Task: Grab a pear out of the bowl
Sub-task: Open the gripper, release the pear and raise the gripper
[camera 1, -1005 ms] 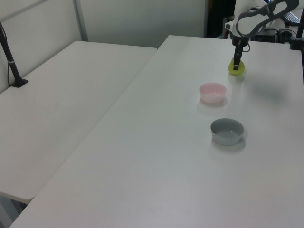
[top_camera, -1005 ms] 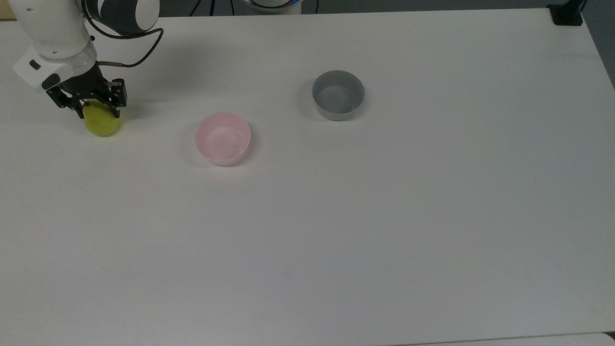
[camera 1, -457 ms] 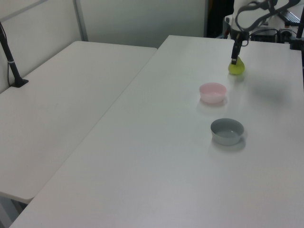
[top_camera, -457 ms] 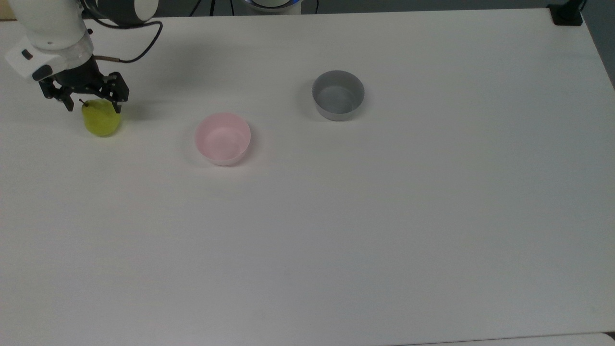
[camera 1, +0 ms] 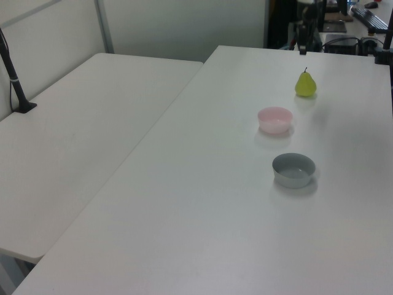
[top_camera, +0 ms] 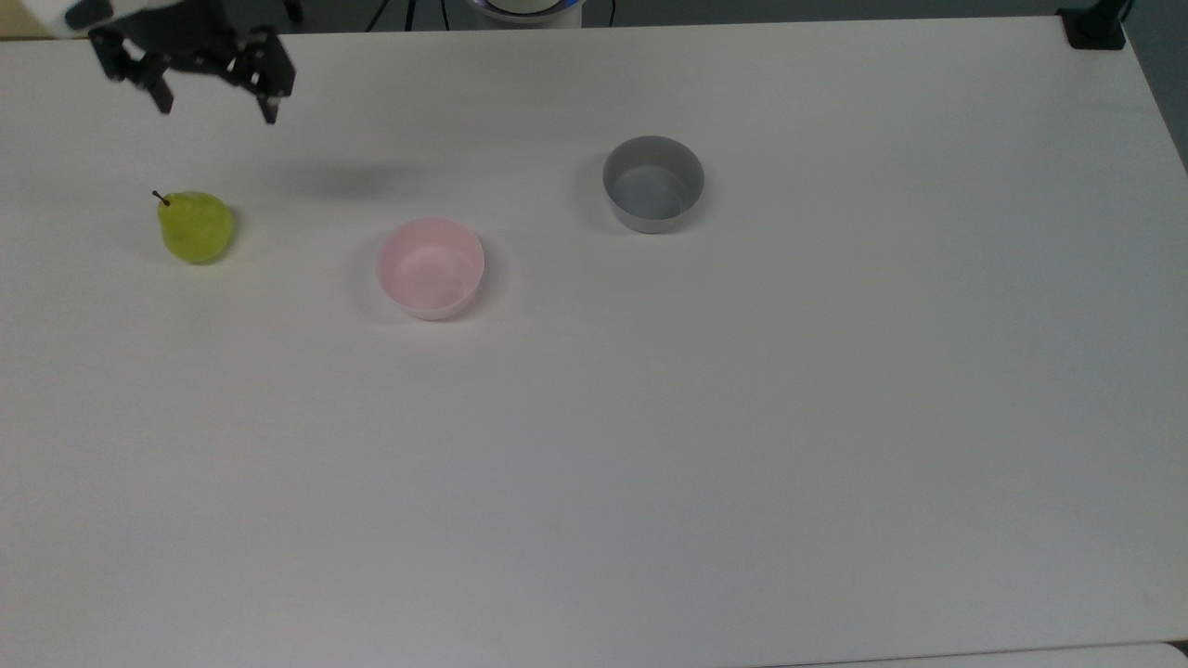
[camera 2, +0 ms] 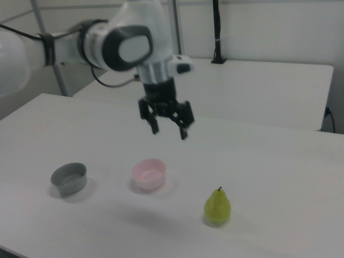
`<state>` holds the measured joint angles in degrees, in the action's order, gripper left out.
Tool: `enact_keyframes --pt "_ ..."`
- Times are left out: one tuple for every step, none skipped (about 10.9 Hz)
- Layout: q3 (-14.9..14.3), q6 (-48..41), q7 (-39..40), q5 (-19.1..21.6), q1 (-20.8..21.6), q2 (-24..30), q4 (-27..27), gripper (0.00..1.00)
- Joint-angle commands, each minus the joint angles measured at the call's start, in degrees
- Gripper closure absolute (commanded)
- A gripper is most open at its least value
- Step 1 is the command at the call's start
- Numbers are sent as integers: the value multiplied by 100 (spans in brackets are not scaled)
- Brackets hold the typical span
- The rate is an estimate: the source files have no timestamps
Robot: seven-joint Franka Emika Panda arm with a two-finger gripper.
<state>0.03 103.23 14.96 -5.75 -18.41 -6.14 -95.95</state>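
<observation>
Pear (top_camera: 195, 226) upright on surface (top_camera: 650, 445), well apart from empty pink bowl (top_camera: 430, 268); end effector (top_camera: 217, 104) raised above, fingers spread, holding nothing. Risk: narrow-based fruit toppling or rolling if jolted.

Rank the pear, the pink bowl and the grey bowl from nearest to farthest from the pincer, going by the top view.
Pincer is open, at the top view's upper left.
1. Pear: standing on the table just below the pincer in the picture.
2. Pink bowl: toward the middle, to the pear's right.
3. Grey bowl: farthest right.
</observation>
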Motion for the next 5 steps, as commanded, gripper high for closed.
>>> enact_keyframes --pt "-100 -899 -582 205 653 480 261 0" --pt "-100 -1014 -722 327 785 639 270 0" --pt "-100 -1077 -1028 546 908 788 270 0" --pt "-143 -1138 -1353 644 1084 894 261 0" --pt "-274 -1191 -1365 654 1381 930 253 0"
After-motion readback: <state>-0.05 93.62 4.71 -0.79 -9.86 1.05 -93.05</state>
